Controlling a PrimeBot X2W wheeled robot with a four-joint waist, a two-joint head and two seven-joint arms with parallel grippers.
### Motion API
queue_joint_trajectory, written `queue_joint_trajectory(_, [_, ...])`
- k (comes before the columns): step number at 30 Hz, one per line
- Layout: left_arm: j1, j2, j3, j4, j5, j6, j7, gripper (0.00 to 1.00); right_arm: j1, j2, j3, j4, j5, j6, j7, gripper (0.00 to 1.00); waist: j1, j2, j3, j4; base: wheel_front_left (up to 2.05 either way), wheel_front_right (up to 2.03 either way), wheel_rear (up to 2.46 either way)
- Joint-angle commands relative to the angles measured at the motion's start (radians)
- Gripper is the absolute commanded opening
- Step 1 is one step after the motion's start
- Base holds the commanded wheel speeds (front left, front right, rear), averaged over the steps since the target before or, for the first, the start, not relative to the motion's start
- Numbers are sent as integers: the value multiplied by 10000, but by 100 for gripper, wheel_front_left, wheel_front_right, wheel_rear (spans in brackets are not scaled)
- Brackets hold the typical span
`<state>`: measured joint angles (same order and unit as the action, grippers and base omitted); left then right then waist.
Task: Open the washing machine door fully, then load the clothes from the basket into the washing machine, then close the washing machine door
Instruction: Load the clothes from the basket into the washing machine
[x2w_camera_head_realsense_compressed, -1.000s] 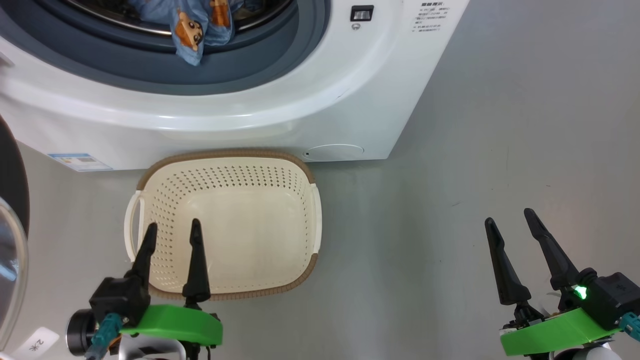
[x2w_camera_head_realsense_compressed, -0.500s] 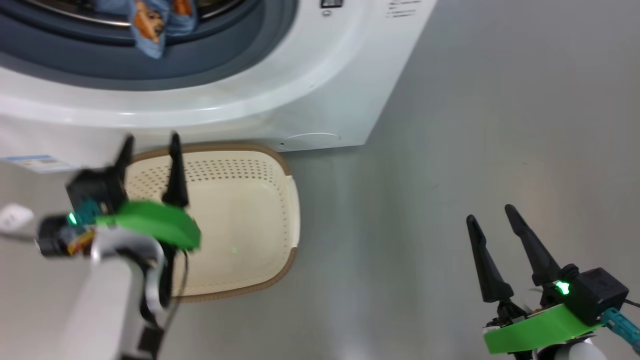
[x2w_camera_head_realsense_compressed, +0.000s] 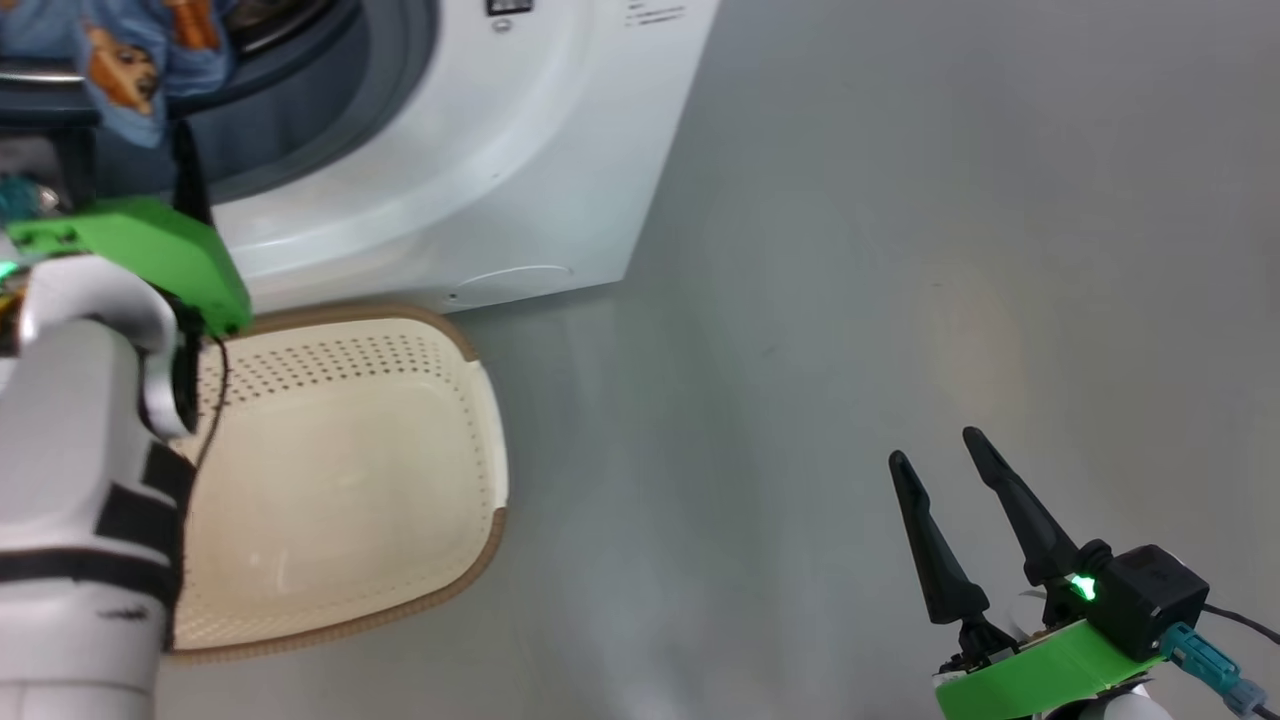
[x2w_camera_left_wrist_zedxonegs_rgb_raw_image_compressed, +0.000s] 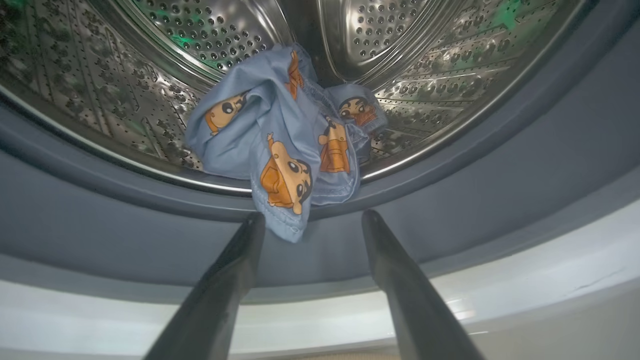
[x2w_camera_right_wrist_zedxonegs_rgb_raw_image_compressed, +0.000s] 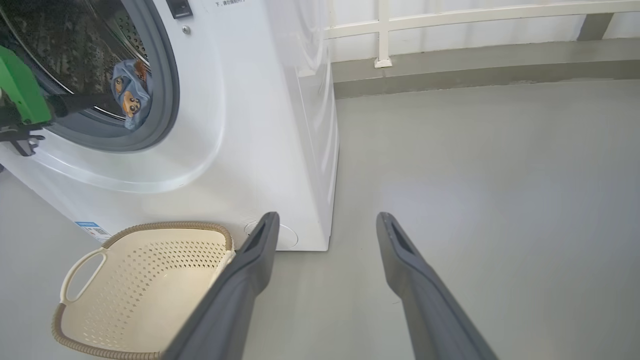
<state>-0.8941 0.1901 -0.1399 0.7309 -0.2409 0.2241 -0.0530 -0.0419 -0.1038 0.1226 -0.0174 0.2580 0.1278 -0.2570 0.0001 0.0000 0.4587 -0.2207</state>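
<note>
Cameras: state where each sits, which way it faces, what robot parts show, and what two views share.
Head view: on the head, facing down at the basket and washing machine; left forearm, right gripper show.
Left wrist view: on that wrist, facing into the drum at the clothes; left gripper shows, open.
Right wrist view: on that wrist, facing the washing machine and floor; right gripper shows, open.
Shared: basket, in head and right wrist views.

Upper left of the head view, the washing machine (x2w_camera_head_realsense_compressed: 480, 190) mouth gapes open. The clothes (x2w_camera_left_wrist_zedxonegs_rgb_raw_image_compressed: 280, 150) drape over the drum lip onto the gasket (x2w_camera_left_wrist_zedxonegs_rgb_raw_image_compressed: 475, 190), just ahead of the left end effector (x2w_camera_left_wrist_zedxonegs_rgb_raw_image_compressed: 313, 215). The basket (x2w_camera_head_realsense_compressed: 380, 350) sits just before the machine's base, lower left. Bare floor (x2w_camera_head_realsense_compressed: 850, 250) surrounds the right end effector (x2w_camera_head_realsense_compressed: 932, 444).
</note>
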Motion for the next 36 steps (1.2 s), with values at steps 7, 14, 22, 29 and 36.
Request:
queue_joint_trajectory(7, [-1376,806,296,1765,104,-221,-492,100,282,-297,522,-100,106,29,-48,100,-1,0,185,-511,0,0,0])
queue_joint_trajectory(14, [-2651,1245,-89,3432,463,-393,-533,100,486,-388,650,-128,126,29,-48,100,-1,0,465,-766,0,0,0])
queue_joint_trajectory(22, [-3584,1366,-380,4608,614,-426,-450,100,575,-434,745,-144,133,29,-48,100,-1,0,721,-932,0,0,0])
queue_joint_trajectory(29, [-4070,1490,-720,5091,843,-326,-419,100,689,-496,799,-221,117,29,-48,100,-1,0,939,-1003,0,0,0])
queue_joint_trajectory(36, [-4496,1539,-1001,5307,965,-394,-344,55,821,-572,780,-292,103,29,-48,100,-1,0,1159,-1083,0,0,0])
